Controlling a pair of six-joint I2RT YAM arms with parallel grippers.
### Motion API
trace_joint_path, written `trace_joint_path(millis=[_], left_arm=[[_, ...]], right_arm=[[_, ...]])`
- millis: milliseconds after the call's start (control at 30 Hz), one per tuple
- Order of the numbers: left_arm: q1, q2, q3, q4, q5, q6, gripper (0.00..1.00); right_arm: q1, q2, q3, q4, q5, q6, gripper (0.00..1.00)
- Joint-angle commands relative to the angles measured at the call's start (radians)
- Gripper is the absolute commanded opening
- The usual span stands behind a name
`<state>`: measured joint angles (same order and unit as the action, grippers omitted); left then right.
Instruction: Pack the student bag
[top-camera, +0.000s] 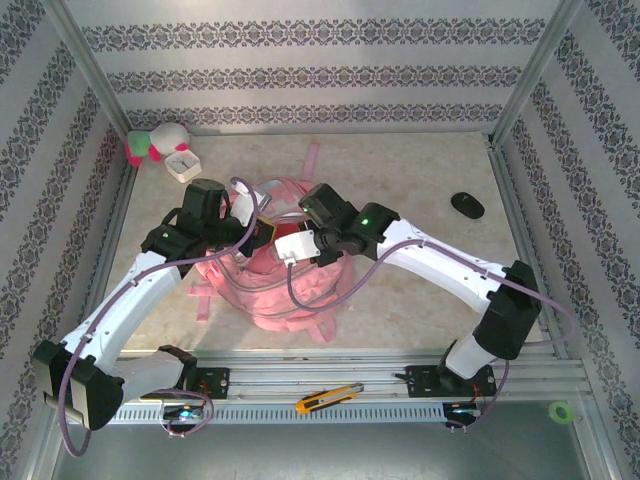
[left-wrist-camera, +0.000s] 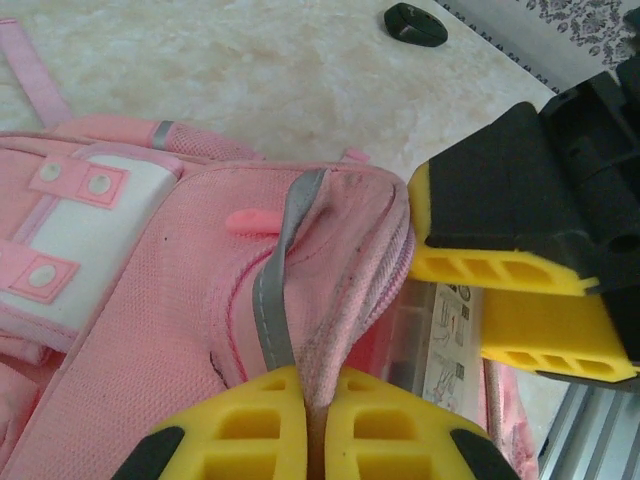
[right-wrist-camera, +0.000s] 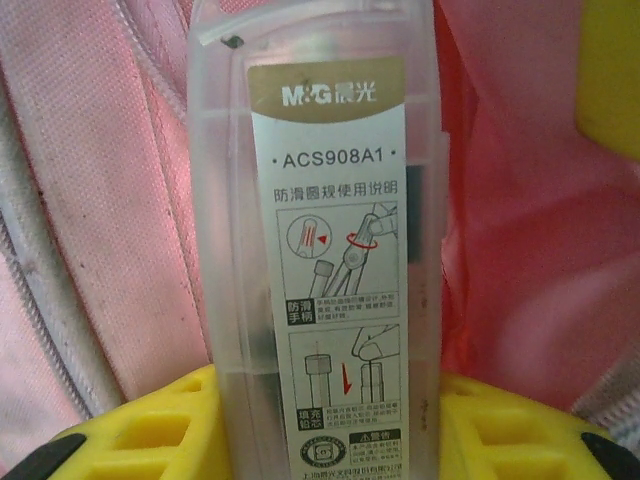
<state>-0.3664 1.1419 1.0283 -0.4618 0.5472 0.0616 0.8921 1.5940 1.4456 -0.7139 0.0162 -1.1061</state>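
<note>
Inserting translucent plastic case into pink fabric student bag.
Left end effector pinches its rim; right end effector grips case; next, push ahead.

bright even overhead light, soft shadows, slightly soft wrist close-ups
</note>
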Motion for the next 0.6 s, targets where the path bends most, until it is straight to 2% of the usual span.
trace_joint_path(millis=[0, 167, 367, 567], left_arm=[[-0.02, -0.023, 0.044, 0.179, 0.108, -0.009, 0.04], [-0.02, -0.03, 0.04, 0.176, 0.105, -0.004, 0.04], [-0.019, -0.028, 0.037, 0.18, 0.102, -0.001, 0.04], [-0.02, -0.025, 0.027, 0.203, 0.101, -0.009, 0.04]], right_arm=[[0.022, 0.047, 0.055, 0.045, -0.005, -0.038, 0.38], [0.023, 0.047, 0.056, 0.066, 0.004, -0.013, 0.54], [0.012, -0.008, 0.011, 0.102, -0.016, 0.023, 0.59], [-0.036, -0.17, -0.137, 0.162, -0.108, 0.213, 0.64]])
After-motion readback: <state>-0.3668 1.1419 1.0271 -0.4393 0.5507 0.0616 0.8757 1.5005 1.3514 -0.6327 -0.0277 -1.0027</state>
